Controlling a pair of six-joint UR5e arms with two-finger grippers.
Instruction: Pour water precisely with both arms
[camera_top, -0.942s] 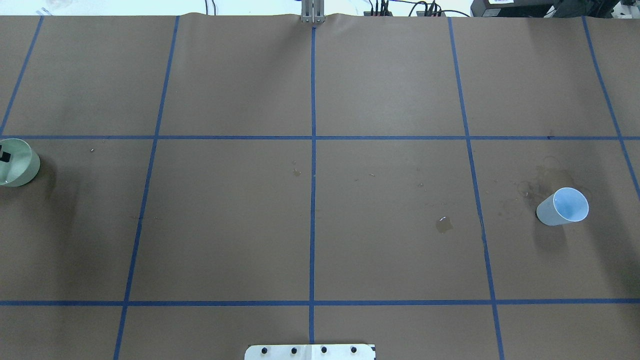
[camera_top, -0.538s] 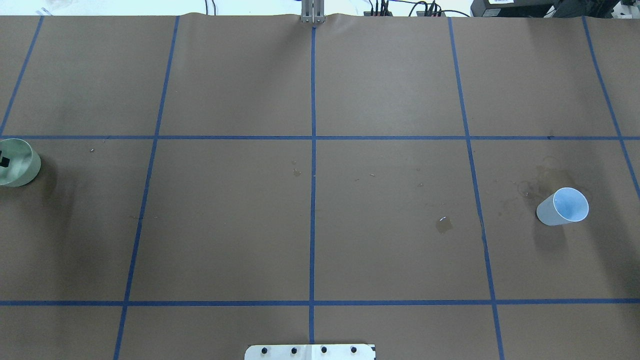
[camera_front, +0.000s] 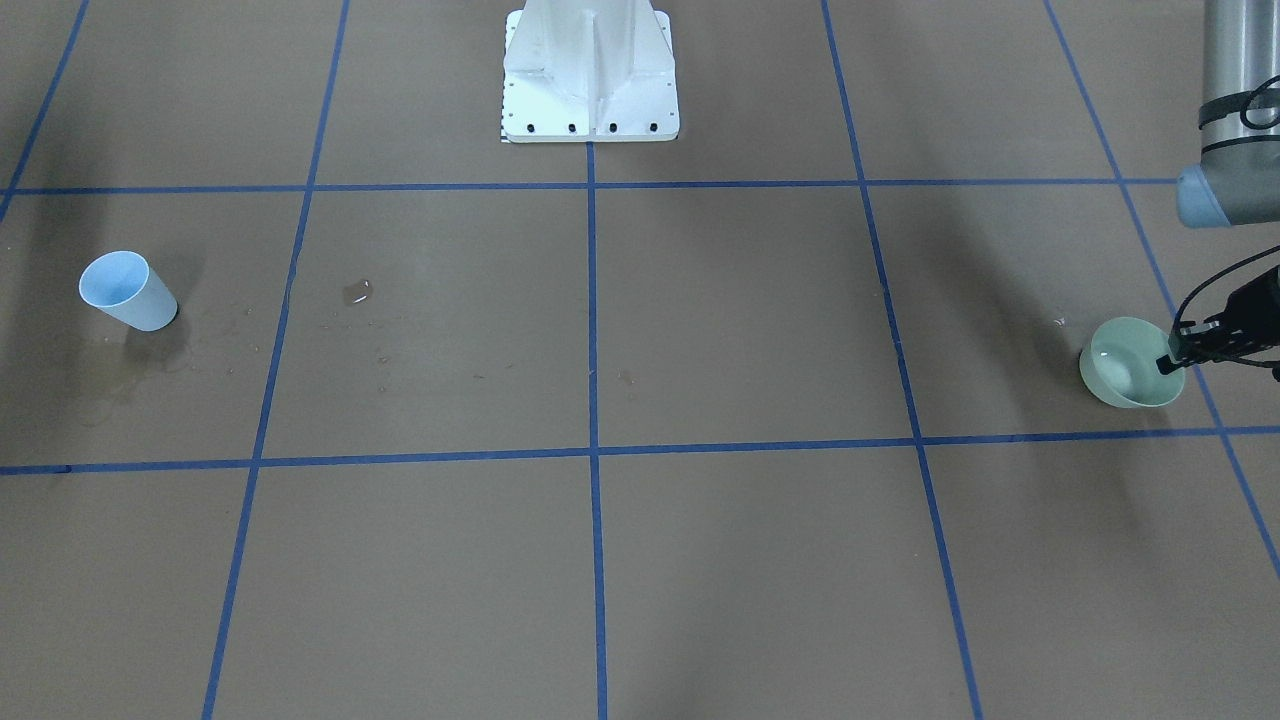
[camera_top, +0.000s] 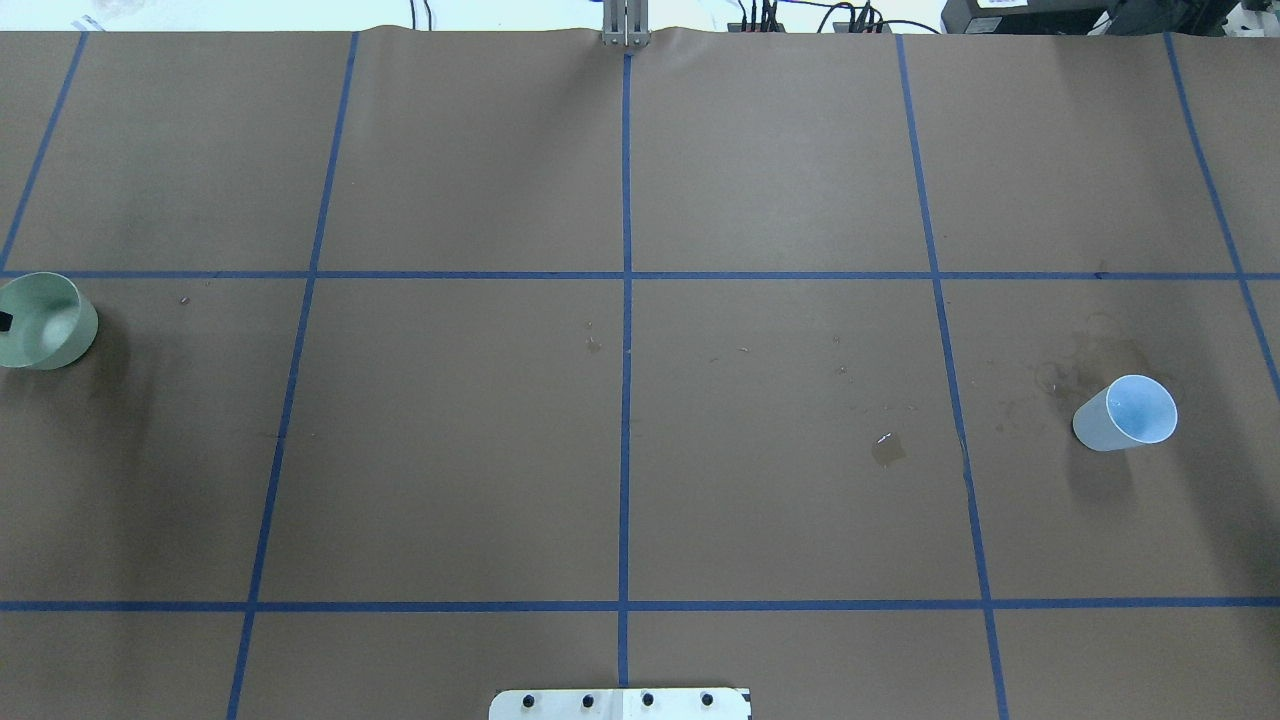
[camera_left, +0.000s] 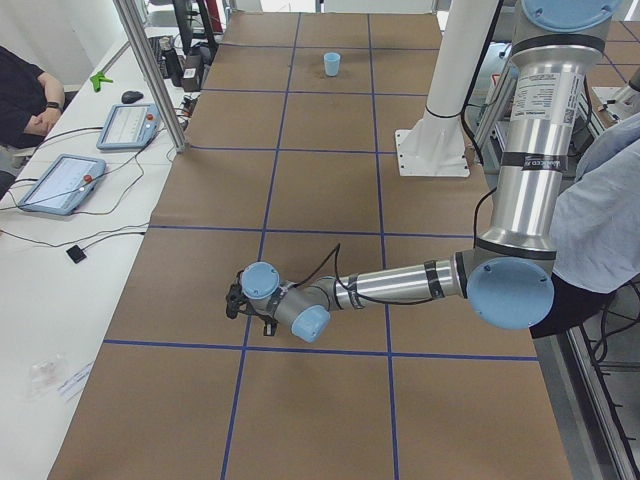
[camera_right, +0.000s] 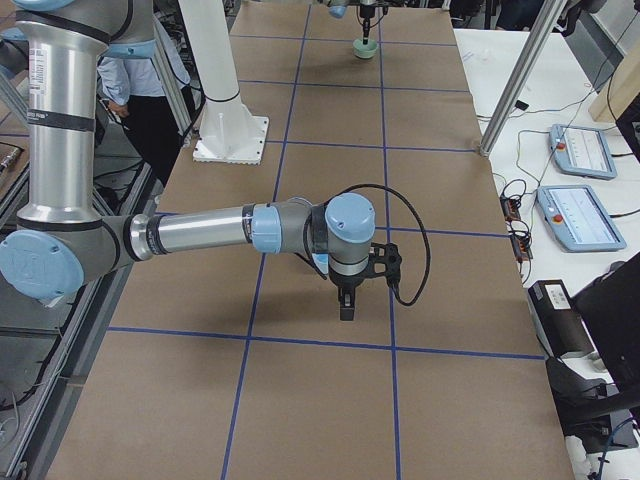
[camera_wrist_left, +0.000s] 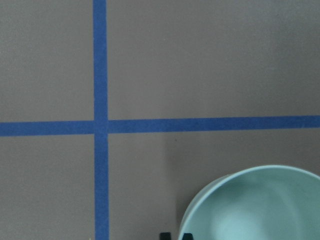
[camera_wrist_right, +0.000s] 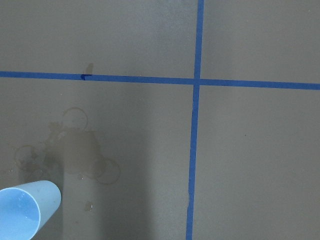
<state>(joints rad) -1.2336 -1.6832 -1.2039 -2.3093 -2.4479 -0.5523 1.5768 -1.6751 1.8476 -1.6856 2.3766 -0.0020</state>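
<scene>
Since my L claw (camera_front: 1165, 365) looks clamped on the rim of the green bowl (camera_front: 1118, 392) at the far left of the surface (camera_top: 450, 450), step 1 seems done. My R claw (camera_right: 345, 308) hangs over the surface, fingers down; open or closed, can't tell. The blue cup (camera_top: 1105, 428) stands alone far right, ungrasped. Only sure sign of the water (camera_top: 888, 448) is a small puddle nr the cup; faint sheen in the bowl, maybe more. Left to do: grab cup, bring both together, pour.

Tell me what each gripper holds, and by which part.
Left gripper grips the green bowl by its rim; right gripper holds nothing.
</scene>
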